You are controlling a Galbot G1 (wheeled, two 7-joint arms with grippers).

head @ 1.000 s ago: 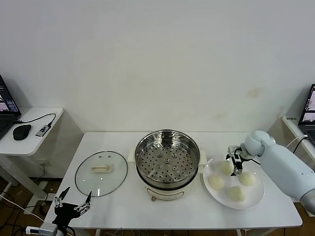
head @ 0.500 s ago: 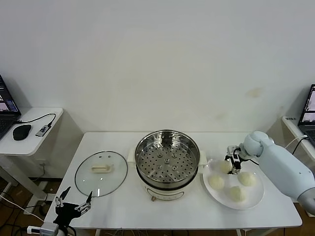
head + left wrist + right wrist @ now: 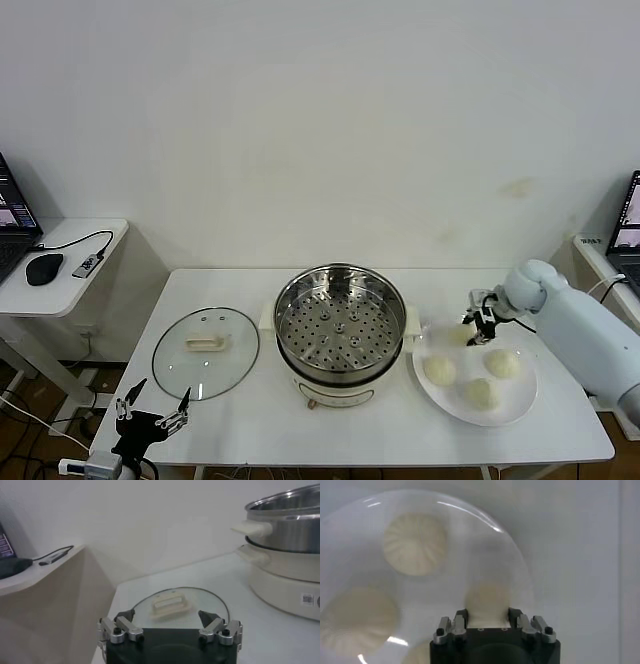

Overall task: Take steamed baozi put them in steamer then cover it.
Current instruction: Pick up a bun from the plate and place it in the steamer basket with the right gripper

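The steel steamer [image 3: 340, 320] on its cream pot base stands open and empty at the table's centre. The glass cover [image 3: 205, 350] lies flat to its left and shows in the left wrist view [image 3: 172, 605]. Three baozi [image 3: 440, 370] [image 3: 503, 363] [image 3: 482, 393] lie on a white plate [image 3: 520, 405] to the right. My right gripper [image 3: 480, 325] is shut on the fourth baozi [image 3: 487, 600], held just above the plate's far edge [image 3: 515, 555]. My left gripper [image 3: 150, 418] is open and empty, above the table's front left corner.
A side table [image 3: 70, 290] with a mouse [image 3: 44, 268] and a laptop stands to the left. Another laptop [image 3: 625, 230] stands at the far right. The steamer's side handle [image 3: 252, 528] juts toward the cover.
My right gripper has closed on the far baozi and risen slightly, shifting a little to the right with it. The left arm has barely moved.
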